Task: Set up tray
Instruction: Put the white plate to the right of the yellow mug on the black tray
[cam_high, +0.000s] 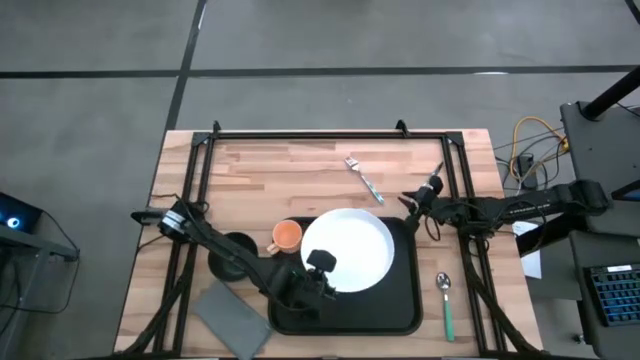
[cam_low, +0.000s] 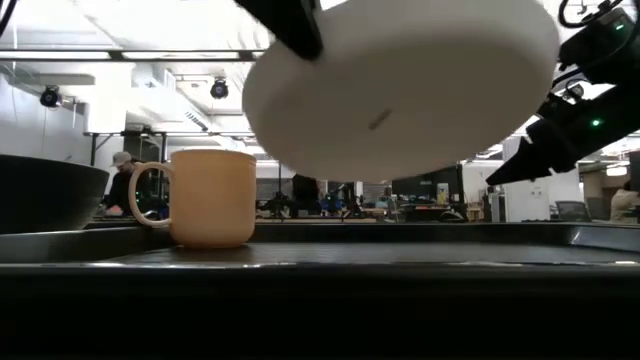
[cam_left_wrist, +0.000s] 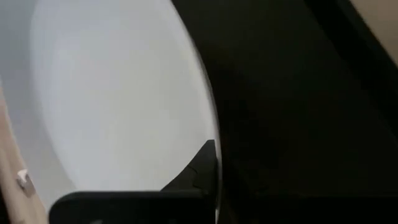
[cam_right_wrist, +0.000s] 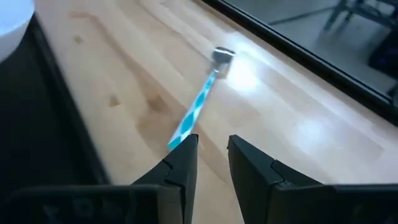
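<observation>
I see the tray (cam_high: 400, 310) at the table's front edge, largely covered by the plate (cam_high: 350, 248), which the left gripper (cam_high: 318, 268) grips, raised and tilted. Right gripper (cam_right_wrist: 211, 155), narrowly parted, empty, hovers beside the tray near a fork (cam_right_wrist: 198, 109). Mug (cam_high: 286, 236) stands just left of the plate.

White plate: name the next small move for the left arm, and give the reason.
Probably lower it level and let go. The left hand grips the white plate by its rim, and the low view shows it tilted and lifted clear above the tray, beside the orange mug. The right hand waits open by the blue-handled fork.
</observation>
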